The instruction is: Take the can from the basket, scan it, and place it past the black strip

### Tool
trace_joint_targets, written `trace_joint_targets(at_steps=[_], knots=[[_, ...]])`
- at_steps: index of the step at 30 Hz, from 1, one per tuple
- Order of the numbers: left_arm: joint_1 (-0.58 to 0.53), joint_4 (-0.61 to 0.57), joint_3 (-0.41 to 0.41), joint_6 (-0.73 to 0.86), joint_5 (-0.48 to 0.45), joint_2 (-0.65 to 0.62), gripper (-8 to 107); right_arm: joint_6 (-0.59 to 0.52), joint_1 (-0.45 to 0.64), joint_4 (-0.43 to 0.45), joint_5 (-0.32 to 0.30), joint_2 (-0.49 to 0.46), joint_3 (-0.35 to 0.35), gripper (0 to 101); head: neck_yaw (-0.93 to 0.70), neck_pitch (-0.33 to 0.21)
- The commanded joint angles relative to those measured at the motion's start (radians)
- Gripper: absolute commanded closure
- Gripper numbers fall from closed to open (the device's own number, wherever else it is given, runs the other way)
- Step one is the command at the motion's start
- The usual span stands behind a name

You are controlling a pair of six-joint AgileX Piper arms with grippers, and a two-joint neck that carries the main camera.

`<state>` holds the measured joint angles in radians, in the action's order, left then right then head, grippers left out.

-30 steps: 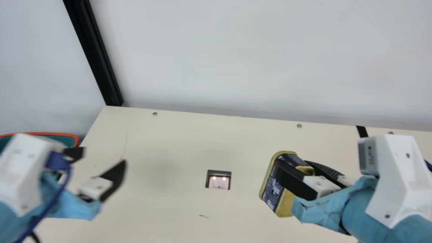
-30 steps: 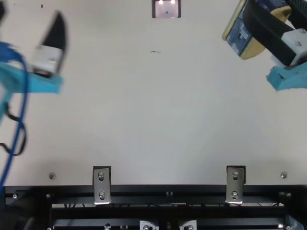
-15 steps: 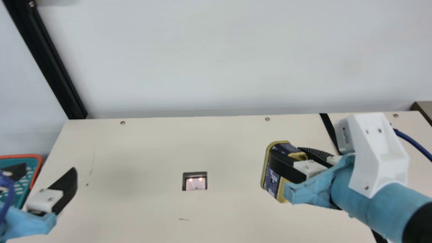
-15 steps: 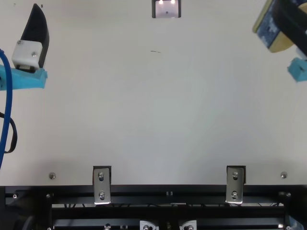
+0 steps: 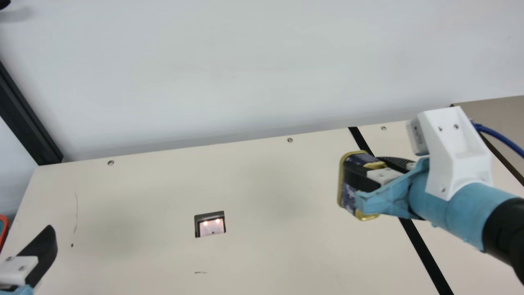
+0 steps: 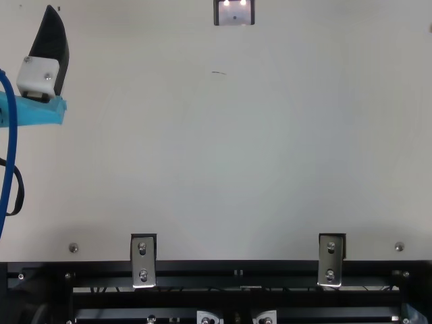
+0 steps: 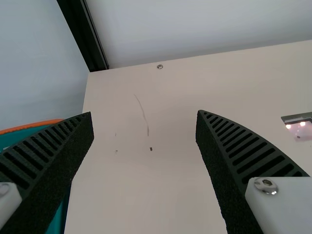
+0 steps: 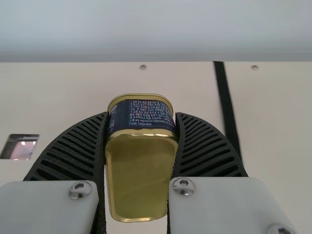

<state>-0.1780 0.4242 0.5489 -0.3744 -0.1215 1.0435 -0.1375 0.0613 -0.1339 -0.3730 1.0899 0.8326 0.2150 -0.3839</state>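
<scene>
In the main view my right gripper [image 5: 369,169] holds the gold and dark-blue can [image 5: 348,197] in the air, tilted, just left of the black strip [image 5: 422,254]. Seen from the right wrist, both ribbed fingers of the right gripper [image 8: 142,115] press the sides of the can [image 8: 141,178], its gold end facing the camera. One finger of my left gripper [image 6: 48,54] is at the top view's left side. The left wrist view has the left gripper [image 7: 145,113] open, nothing between its fingers. The basket's orange rim [image 7: 30,126] lies beside one finger.
The scanner window [image 5: 211,226], lit, is set into the cream table [image 5: 262,180] left of the can. A pale wall stands behind the table. A brownish surface [image 5: 491,112] borders the table's right end, and a black post [image 5: 24,119] rises at the back left corner.
The neck camera has turned to the right. My right gripper has carried the can rightward, toward the strip. My left gripper shifted left earlier, then kept still over the last half second.
</scene>
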Motion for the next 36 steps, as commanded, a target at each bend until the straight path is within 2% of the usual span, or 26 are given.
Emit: trace_joint_targets(at_steps=[1,12,19,24,28,36], knots=[[0.0,0.0,0.0,0.0,0.0,0.0,9,-0.024,0.084,0.007,0.001,0.005,0.003,101,0.007,-0.034],[0.0,0.0,0.0,0.0,0.0,0.0,9,-0.204,0.313,0.019,0.035,0.103,0.056,101,0.007,-0.034],[0.0,0.0,0.0,0.0,0.0,0.0,9,-0.321,0.379,0.028,0.046,0.201,0.121,101,0.007,-0.034],[0.0,0.0,0.0,0.0,0.0,0.0,9,-0.381,0.402,0.089,0.049,0.27,0.164,101,0.007,-0.034],[0.0,0.0,0.0,0.0,0.0,0.0,9,-0.387,0.402,0.153,0.018,0.321,0.205,101,0.007,-0.034],[0.0,0.0,0.0,0.0,0.0,0.0,9,-0.335,0.373,0.268,-0.12,0.416,0.304,101,0.007,-0.034]])
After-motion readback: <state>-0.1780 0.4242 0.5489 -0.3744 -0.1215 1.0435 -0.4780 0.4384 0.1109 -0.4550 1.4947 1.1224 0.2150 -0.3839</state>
